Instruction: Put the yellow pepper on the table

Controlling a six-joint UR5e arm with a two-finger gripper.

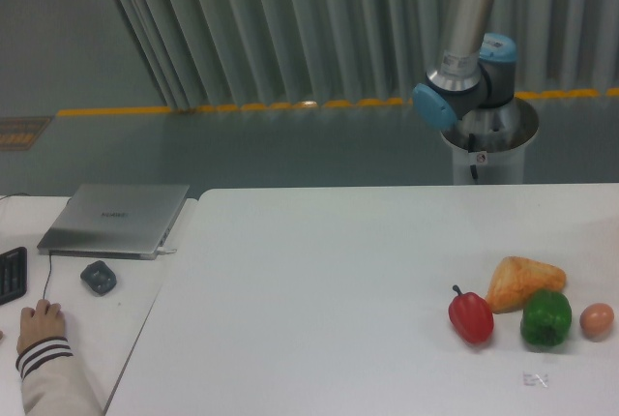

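The claw is out of frame, so I can't tell if it's clenched or released, and there's no way to place things relative to it. The big white table (338,271) is there, and the arm (464,39) rises behind it and off the top edge. I can't see the yellow pepper anywhere, so maybe it's up with the claw. The bread-like lump (522,282), green pepper (545,319), red pepper (471,317) and egg (597,319) sit bunched by the right edge, probably to leave the middle free.

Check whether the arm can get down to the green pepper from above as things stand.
Probably yes: nothing covers the green pepper, though the bread-like lump touches its back and the egg sits close by. The end effector is out of view.
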